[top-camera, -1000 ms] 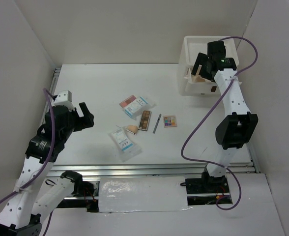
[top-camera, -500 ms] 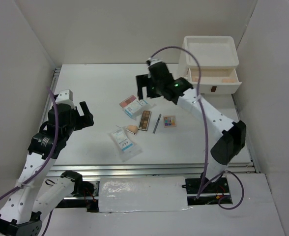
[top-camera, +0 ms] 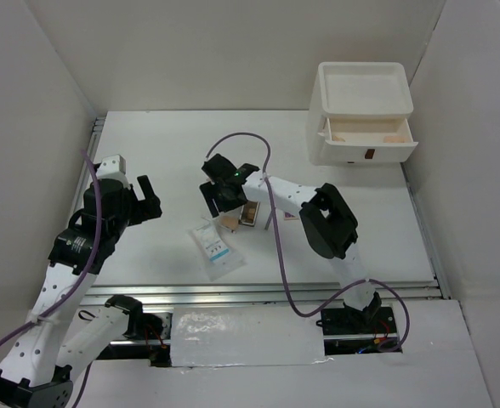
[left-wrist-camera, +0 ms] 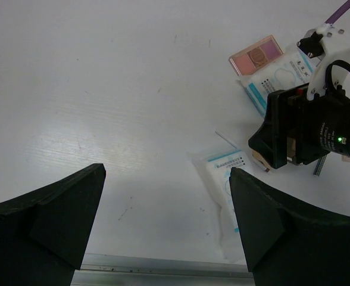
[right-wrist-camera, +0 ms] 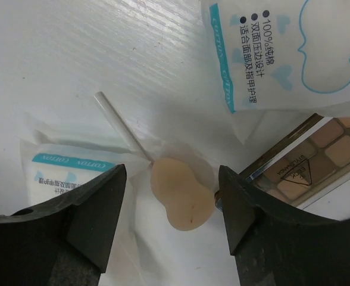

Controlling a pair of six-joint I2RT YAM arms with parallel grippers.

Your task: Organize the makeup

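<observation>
White counter (top-camera: 165, 153), right gripper (right-wrist-camera: 170, 179) spread straight over the peach sponge (right-wrist-camera: 178, 202), which lies between a sachet (right-wrist-camera: 62, 173) and the brown palette (right-wrist-camera: 318, 155), likely lined up to pinch it for the open drawer (top-camera: 365, 132); left gripper (left-wrist-camera: 166, 173) spread, idle off left.

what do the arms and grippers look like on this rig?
The left arm and right arm are white links with black joints, each trailing a purple cable. The left gripper and right gripper have broad black wedge-shaped fingers. A green LED glows on the right wrist.
</observation>
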